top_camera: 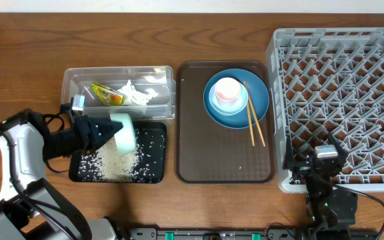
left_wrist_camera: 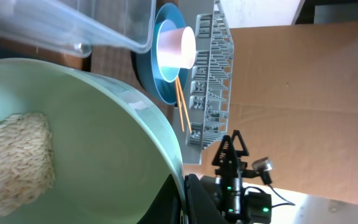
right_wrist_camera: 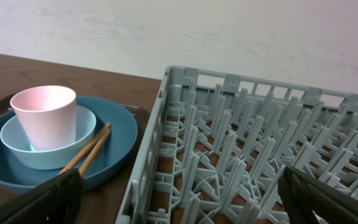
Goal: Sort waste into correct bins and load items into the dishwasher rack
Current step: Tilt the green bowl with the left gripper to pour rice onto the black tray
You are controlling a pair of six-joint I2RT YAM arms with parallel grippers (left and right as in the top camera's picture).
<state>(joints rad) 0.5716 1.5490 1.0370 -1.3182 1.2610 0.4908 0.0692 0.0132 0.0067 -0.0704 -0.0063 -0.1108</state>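
My left gripper is shut on the rim of the pale green bowl and holds it tipped on its side over the black tray. White rice lies piled in that tray, and some rice still sits inside the bowl. The clear tub holds the yellow-green wrapper and white tissue. The pink cup stands in the light-blue bowl on the blue plate, chopsticks beside them. My right gripper is open and empty over the grey rack's front left corner.
The plate stack sits on a dark brown serving tray between the bins and the rack. In the right wrist view the rack fills the right side with the cup and plate at left.
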